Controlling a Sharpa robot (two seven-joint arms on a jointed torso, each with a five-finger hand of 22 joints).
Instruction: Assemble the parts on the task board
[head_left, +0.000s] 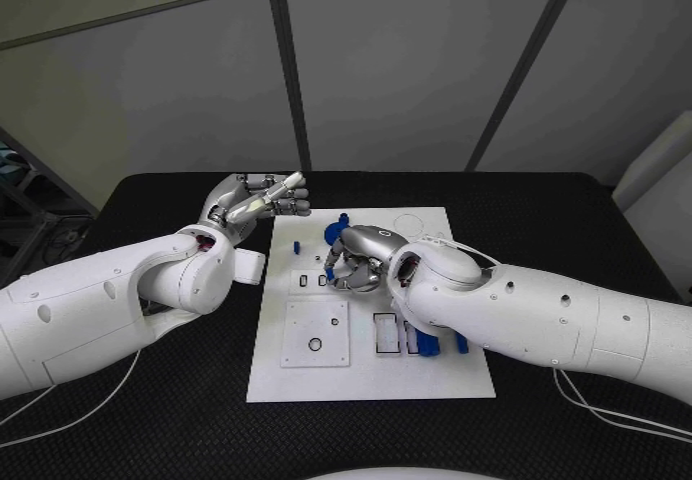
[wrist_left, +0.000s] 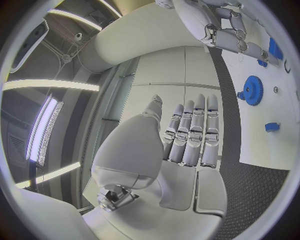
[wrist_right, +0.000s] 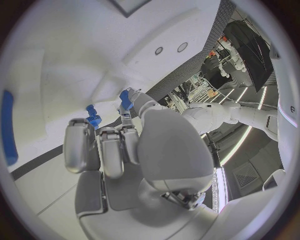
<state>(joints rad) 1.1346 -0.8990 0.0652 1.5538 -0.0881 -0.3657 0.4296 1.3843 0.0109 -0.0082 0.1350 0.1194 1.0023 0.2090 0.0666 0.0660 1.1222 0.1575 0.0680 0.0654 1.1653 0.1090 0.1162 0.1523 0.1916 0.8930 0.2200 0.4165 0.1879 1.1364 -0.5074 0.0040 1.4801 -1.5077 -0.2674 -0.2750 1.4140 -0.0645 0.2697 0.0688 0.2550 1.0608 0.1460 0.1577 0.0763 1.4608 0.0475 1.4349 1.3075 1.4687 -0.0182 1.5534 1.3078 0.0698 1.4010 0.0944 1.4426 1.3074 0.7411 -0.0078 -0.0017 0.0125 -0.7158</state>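
Reaching over the middle of the white task board (head_left: 289, 385), the robot's right hand (head_left: 361, 262) is curled downward with its fingers (wrist_right: 80, 145) bent toward the surface. A small blue part sits between the thumb and a fingertip in the right wrist view, with a knurled blue piece (wrist_right: 93, 118) beyond. The hand is pinching the small part. Its low, hunched pose suggests it is working a part into a seat on the board.

The left hand (head_left: 257, 205) is lifted off the black bench (head_left: 144, 420) beside the board's far left corner, fingers (wrist_left: 190, 132) straight, side by side and grasping nothing. It seems parked there to keep clear of the working hand.

Other blue parts lie on the board. A blue gear (wrist_left: 253, 90) and a small blue block (wrist_left: 272, 127) appear in the left wrist view. More blue pieces (head_left: 418, 342) lie beside the rectangular slots near the right forearm. A long blue bar (wrist_right: 7, 127) lies at the board's edge. The assembly looks unfinished, with several parts loose.
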